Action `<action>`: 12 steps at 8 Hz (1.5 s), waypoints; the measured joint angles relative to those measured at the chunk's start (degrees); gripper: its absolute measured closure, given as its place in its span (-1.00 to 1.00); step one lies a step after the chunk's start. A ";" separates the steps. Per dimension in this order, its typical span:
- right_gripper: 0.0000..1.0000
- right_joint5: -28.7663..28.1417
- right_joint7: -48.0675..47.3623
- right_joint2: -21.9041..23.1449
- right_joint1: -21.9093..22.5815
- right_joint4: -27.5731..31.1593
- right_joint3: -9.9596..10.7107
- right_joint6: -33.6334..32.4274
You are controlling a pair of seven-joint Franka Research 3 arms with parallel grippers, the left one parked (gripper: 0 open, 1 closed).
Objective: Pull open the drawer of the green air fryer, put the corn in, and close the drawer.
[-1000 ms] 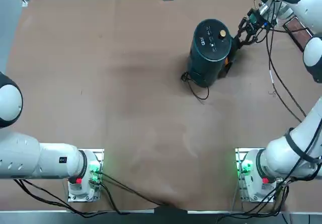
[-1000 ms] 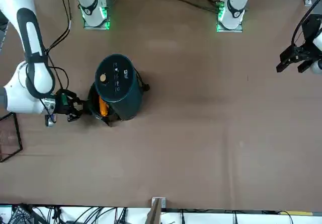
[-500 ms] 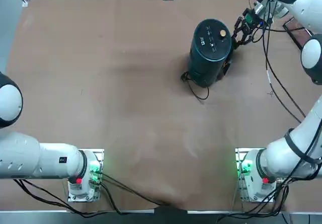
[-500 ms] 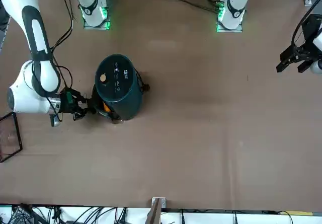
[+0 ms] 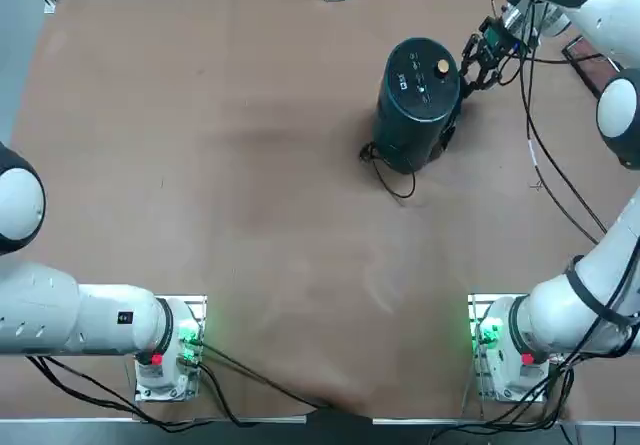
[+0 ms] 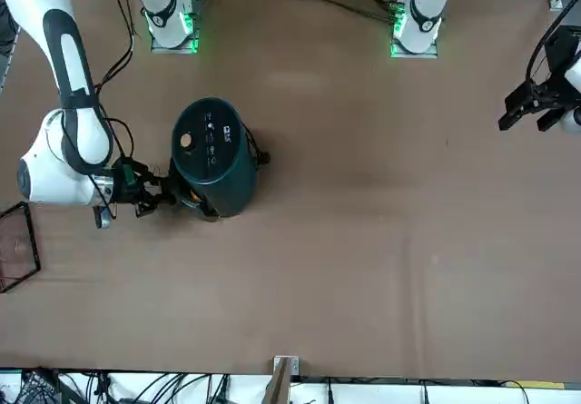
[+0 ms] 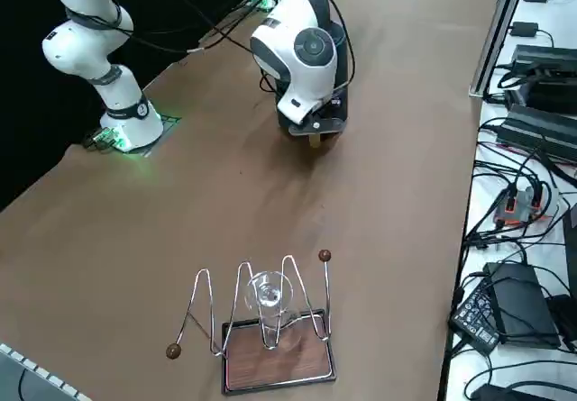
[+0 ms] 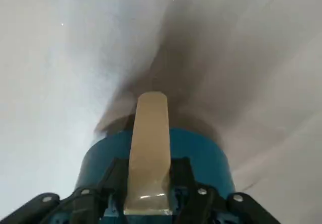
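Observation:
The green air fryer (image 5: 418, 95) (image 6: 214, 154) stands upright at the far right of the table, gold knob on top. Its drawer (image 6: 192, 204) sits pushed into the body, with only a thin dark lip showing. The corn is hidden. My right gripper (image 5: 468, 75) (image 6: 163, 195) is low at the drawer's front, fingers closed on its handle. In the wrist view the handle shows as one tan strip. From the right side, my wrist (image 7: 306, 50) covers the fryer.
The fryer's black cord (image 5: 392, 177) trails on the table toward me. A wire rack holding a glass (image 7: 269, 304) on a wooden base stands beyond my right wrist, near the table's right edge (image 6: 16, 245). Cables and boxes lie off the table's far edge.
The drawer stood pulled out with the orange corn showing; my gripper, holding the drawer's handle, has moved toward the fryer and the drawer has slid in, hiding the corn.

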State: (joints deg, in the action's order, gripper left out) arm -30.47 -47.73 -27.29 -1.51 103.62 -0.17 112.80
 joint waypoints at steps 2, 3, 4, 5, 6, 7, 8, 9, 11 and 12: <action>0.10 -1.49 0.00 -0.03 0.43 0.54 -0.01 0.00; 0.10 -2.39 0.05 -0.05 0.54 0.93 -0.01 0.00; 0.10 -3.17 0.06 -0.10 0.64 1.25 -0.01 0.05; 0.10 -3.66 0.07 -0.19 0.70 1.47 -0.01 0.14; 0.10 -3.91 0.09 -0.26 0.82 1.63 -0.01 0.31; 0.10 -4.00 0.13 -0.28 1.03 1.76 0.00 0.54; 0.10 -4.00 0.15 -0.26 1.11 1.78 0.03 0.62; 0.10 -4.00 0.18 -0.26 1.13 1.78 0.04 0.63; 0.10 -4.00 0.24 -0.22 1.30 1.78 0.14 0.66; 0.08 -3.99 0.25 -0.18 1.55 1.78 0.27 0.70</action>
State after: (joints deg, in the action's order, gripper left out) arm -34.46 -47.47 -27.47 0.04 105.40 0.09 113.50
